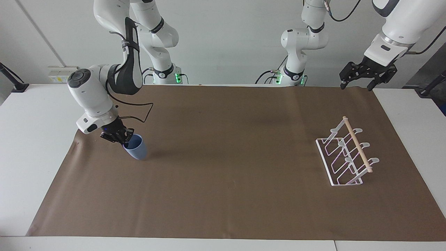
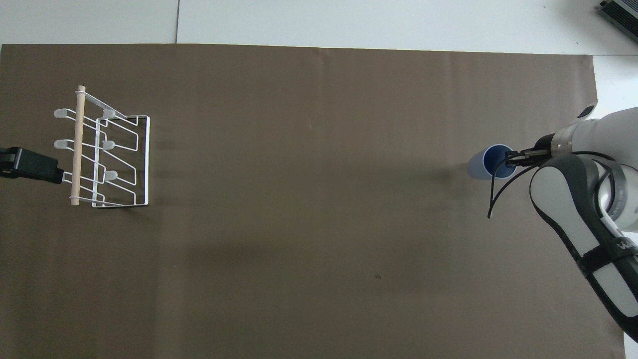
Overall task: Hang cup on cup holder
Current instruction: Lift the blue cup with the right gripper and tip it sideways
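Brown paper over white worktop, light blue cup tilted, rim pinched by right gripper at right arm's end, cup holder toward left arm's end, left gripper waiting, fingers spread.

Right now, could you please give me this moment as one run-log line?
right gripper: shut on cup rim, cup tilted | left gripper: open, waiting raised at its own table end | cup holder: no cup on it

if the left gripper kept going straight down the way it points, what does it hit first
Probably the cup holder. The left gripper hangs open, pointing down near the mat's edge, with the cup holder about beneath it. Depth is uncertain.
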Controlling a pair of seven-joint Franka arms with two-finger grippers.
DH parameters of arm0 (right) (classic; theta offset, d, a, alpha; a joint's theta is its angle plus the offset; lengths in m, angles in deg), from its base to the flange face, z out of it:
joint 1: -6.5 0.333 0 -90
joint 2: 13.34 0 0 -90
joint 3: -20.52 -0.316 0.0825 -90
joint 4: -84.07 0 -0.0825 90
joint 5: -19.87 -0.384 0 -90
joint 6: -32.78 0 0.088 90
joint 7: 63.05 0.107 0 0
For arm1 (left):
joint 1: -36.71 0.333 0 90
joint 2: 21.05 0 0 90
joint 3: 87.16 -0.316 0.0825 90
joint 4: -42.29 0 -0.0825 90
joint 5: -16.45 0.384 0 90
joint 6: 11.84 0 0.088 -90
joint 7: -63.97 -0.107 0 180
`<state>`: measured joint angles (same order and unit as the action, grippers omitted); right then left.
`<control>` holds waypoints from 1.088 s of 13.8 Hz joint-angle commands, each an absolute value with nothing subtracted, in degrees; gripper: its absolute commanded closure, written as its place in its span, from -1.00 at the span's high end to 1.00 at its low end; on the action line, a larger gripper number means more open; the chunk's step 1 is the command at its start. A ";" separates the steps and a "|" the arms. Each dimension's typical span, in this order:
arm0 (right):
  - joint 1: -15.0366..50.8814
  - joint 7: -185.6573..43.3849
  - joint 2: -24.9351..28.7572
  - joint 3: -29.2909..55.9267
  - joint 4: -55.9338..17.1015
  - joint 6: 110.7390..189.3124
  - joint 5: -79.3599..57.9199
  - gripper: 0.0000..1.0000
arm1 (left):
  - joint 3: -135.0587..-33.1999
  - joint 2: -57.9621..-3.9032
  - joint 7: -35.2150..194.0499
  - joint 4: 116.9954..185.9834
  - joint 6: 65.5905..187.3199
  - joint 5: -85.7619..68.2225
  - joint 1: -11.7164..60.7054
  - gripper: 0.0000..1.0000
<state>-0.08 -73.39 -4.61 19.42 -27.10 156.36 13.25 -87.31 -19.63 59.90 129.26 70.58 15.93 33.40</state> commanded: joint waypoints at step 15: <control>0.08 -75.88 -11.58 15.07 -19.64 140.80 -18.87 -1.00 | -87.24 -17.88 59.58 131.32 71.30 16.89 33.64 1.00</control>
<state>0.41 -73.83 -10.73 15.24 -19.42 142.63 -14.57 -87.31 -19.62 59.90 129.26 70.58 15.93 33.40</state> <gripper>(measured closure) 0.956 0.000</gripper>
